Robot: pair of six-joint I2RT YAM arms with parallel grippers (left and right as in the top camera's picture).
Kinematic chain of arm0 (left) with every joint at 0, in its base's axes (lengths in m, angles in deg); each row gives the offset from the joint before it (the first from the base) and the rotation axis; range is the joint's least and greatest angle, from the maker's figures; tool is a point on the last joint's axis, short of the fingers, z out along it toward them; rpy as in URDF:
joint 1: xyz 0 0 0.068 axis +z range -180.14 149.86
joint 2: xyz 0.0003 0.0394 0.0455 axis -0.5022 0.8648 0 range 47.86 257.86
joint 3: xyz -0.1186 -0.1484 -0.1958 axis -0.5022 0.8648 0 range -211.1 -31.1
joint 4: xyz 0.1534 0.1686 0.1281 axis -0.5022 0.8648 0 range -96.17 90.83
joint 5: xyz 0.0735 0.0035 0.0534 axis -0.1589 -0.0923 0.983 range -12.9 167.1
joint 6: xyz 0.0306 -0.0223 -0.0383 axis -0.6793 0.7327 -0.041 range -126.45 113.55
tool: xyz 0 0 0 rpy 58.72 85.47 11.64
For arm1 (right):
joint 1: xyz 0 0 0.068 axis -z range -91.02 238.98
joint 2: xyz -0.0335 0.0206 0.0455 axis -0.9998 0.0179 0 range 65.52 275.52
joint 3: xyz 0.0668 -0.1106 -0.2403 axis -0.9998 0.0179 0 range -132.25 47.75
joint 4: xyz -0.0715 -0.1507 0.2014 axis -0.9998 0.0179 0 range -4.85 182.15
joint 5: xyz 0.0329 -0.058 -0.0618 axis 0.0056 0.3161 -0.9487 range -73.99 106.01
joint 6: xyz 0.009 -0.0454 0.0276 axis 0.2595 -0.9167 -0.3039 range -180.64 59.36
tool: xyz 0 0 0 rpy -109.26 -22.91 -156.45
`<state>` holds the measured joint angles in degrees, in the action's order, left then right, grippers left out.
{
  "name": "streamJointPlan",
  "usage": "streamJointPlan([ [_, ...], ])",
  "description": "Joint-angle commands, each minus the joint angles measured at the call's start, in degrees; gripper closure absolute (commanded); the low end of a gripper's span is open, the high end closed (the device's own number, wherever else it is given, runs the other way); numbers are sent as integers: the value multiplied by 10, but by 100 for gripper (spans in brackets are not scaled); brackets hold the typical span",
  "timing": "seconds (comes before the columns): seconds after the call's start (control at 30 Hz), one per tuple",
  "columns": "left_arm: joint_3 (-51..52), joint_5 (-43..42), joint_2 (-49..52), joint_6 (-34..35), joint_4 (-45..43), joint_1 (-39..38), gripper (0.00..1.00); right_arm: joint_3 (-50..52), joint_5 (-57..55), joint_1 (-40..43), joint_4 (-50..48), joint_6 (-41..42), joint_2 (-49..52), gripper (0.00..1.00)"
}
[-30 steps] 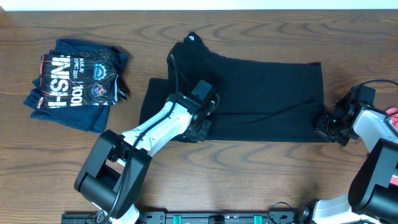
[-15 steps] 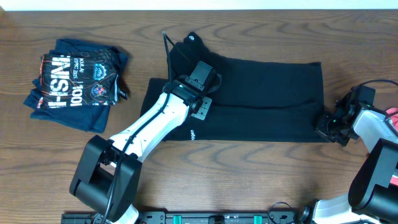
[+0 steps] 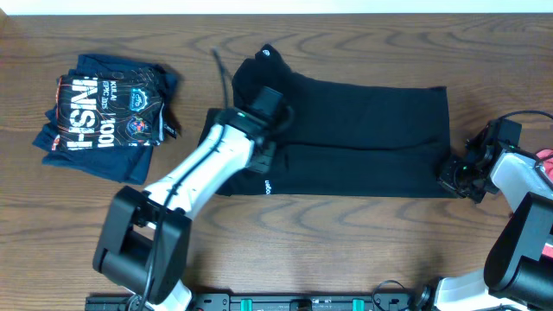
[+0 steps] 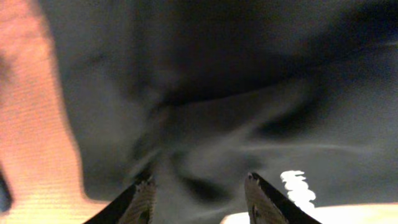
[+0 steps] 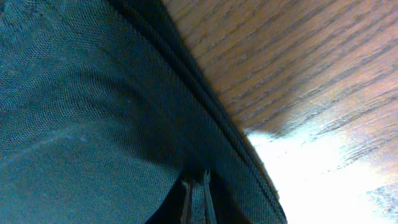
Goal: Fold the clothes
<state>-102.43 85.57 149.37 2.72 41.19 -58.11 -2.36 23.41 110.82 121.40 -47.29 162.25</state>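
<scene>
Opens left gripper (image 4: 199, 190) over the last sec: from clenched to jaws parted, nothing between. Drops the near-left hem of tee (image 3: 363, 130). Pulls that arm back from the near edge toward the far side, uncovering a small white logo (image 3: 266, 185) by the hem. Keeps right gripper (image 3: 456, 175) clenched on near-right corner of tee, pinching the hem, no shift vs a sec ago.

Leaves tee flat on table (image 3: 346, 250), mid-table, as a long strip running L–R. Leaves navy shirt (image 3: 108, 117) folded, well apart at far left. Shows a coral bit (image 3: 546, 160) at the right edge beside the right arm, untouched.

Reads as lengthwise fold laid down and let go on the left side, so prob. that step is done. Still needs crosswise fold(s) to reach a compact bundle like the navy one. Prob. calls for a fresh grip by left at one end, plus release or carry-over by right.

Risks: snagging the loose top layer w/ open jaws hovering close to the cloth. Also shows creases under left gripper in wrist view; may need smoothing first.
</scene>
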Motion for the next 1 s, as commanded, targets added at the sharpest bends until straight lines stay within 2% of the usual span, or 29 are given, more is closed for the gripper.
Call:
streamJointPlan([
  [0.0, -2, 16, -8, 77, 25, 57, 51, 12, -34, -4, 4, -6, 0, 91],
  [0.13, -1, 2, -8, 85, 39, 119, 50, 12, -61, -4, 6, -5, 0, 91],
  [0.27, 9, -76, -8, 85, 32, 159, 49, 12, -59, -4, 7, -5, 0, 91],
  [0.57, 79, -165, -8, 69, -12, 170, 51, 12, -91, -4, 20, 5, 0, 91],
  [0.83, 104, -160, -8, 68, -22, 170, 50, 12, -91, -4, 21, 5, 0, 91],
  [0.97, 144, -98, -3, 68, -50, 170, 50, 12, -109, -3, 33, 11, 0, 91],
])
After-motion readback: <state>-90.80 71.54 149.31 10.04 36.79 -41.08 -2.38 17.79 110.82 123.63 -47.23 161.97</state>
